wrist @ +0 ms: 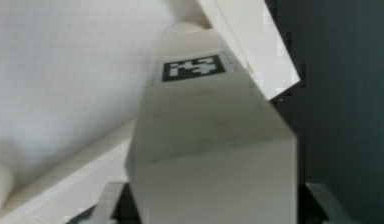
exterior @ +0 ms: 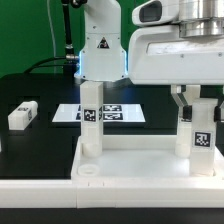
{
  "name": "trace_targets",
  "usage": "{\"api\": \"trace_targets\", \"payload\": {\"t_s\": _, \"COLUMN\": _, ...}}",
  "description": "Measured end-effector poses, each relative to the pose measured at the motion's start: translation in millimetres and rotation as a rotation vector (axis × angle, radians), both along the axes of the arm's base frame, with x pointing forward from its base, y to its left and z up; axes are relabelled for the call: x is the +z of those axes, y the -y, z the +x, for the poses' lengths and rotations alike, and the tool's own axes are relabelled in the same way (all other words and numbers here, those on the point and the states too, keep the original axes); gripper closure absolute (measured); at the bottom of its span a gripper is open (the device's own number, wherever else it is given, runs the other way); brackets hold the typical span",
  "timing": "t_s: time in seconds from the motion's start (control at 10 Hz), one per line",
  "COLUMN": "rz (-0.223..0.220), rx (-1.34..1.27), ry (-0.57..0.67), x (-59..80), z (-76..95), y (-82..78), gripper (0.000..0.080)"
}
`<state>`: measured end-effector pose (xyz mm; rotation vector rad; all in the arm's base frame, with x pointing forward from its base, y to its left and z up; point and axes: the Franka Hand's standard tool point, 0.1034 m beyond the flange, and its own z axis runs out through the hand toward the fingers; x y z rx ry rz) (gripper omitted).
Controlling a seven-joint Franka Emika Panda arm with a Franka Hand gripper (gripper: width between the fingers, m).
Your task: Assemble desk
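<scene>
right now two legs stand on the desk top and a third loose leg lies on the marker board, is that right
Not quite. The loose leg lies on the black table, apart from the marker board and to its left in the exterior view, not on it. The exterior view shows this. The rest holds: two legs stand on the desk top.

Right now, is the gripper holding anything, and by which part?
The jaws of the gripper straddle the top end of the upright leg at the exterior view's right; whether they clamp it cannot be told.
</scene>
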<state>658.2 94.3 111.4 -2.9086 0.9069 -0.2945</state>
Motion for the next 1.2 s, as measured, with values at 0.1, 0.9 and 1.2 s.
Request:
{"api": "trace_targets", "payload": {"t_s": 0.1, "rz": 0.017, "rx": -0.090, "ry": -0.003, "x": -0.5, "z": -0.5, "y": 2.2, "gripper": 0.0505}}
{"api": "trace_targets", "payload": {"t_s": 0.9, "rz": 0.240, "rx": -1.087, "ry": -0.137, "x": -3.7, "z": -10.3, "y": 9.6, "gripper": 0.0505}}
{"api": "trace_targets", "payload": {"t_s": 1.2, "rz": 0.279, "rx": -1.332, "ry": -0.150, "x": -3.0, "z": -12.8, "y": 5.4, "gripper": 0.0505}}
